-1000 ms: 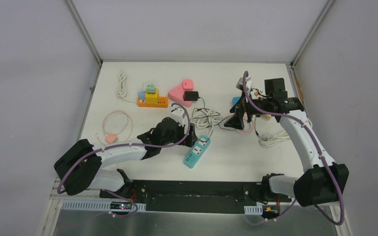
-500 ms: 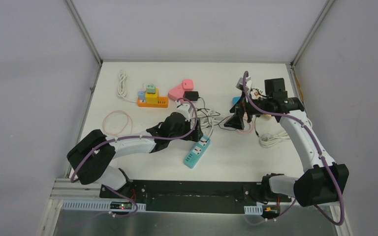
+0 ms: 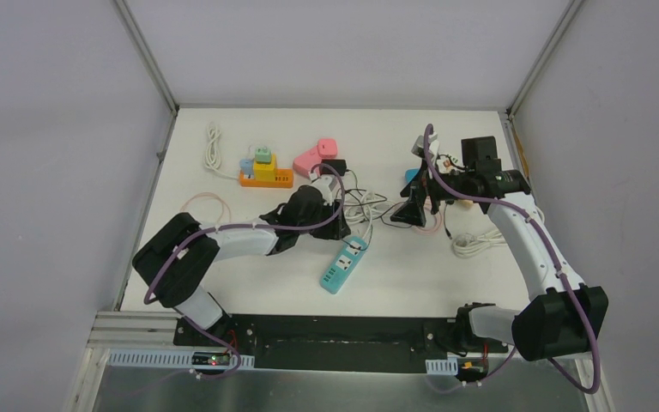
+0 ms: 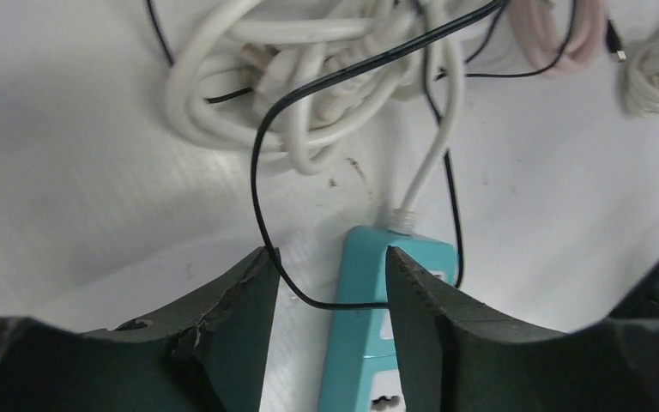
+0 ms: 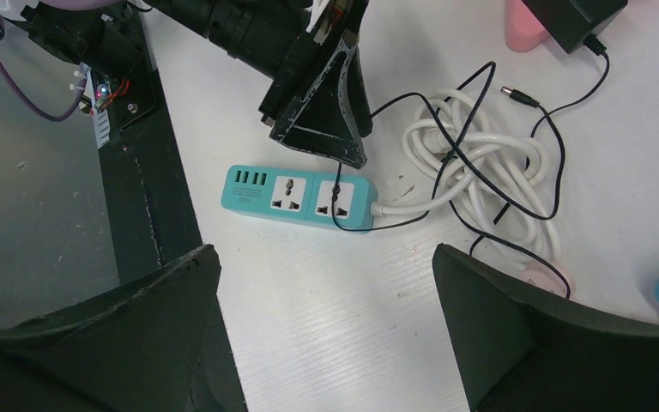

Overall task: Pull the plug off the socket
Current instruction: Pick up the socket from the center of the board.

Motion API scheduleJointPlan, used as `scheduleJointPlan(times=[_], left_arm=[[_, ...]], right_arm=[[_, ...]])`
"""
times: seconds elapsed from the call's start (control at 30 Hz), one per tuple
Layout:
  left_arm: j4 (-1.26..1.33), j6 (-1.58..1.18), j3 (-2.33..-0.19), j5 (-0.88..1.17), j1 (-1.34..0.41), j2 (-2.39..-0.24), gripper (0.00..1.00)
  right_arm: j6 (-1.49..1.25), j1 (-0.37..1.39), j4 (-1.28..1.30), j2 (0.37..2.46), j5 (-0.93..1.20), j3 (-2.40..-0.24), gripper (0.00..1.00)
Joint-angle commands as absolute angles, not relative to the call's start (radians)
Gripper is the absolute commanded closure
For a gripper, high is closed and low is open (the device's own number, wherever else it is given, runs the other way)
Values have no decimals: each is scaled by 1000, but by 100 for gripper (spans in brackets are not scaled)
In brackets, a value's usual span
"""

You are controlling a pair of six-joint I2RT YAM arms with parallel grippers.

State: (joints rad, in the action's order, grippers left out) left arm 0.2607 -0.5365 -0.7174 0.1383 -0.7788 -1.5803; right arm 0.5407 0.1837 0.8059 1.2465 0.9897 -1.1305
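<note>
Nothing legible is found in any view: no text, brand, number or sign can be read. The teal power strip point(image 5: 300, 199) carries a small printed line at one end of its top face, seen from the right wrist, but it is too small to make out.

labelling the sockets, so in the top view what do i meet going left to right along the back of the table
coiled white cable → orange power strip → pink socket block
</note>
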Motion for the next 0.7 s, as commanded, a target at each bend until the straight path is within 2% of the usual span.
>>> scheduleJointPlan(times=[0.0, 0.3, 0.4, 0.5, 0.67], left_arm=[[402, -558, -779, 312, -781, -1584, 50], [588, -697, -921, 616, -785, -1794, 46], [542, -652, -920, 597, -800, -1774, 37], [389, -538, -925, 531, -828, -1686, 28], [194, -418, -901, 422, -852, -1527, 22]], right_arm=[[560, 177, 792, 1241, 1032, -1134, 0], [564, 178, 796, 1233, 1012, -1134, 0], [566, 177, 795, 1232, 1009, -1135, 0], [569, 178, 797, 1236, 1012, -1134, 0], [572, 178, 801, 1239, 1013, -1137, 0]])
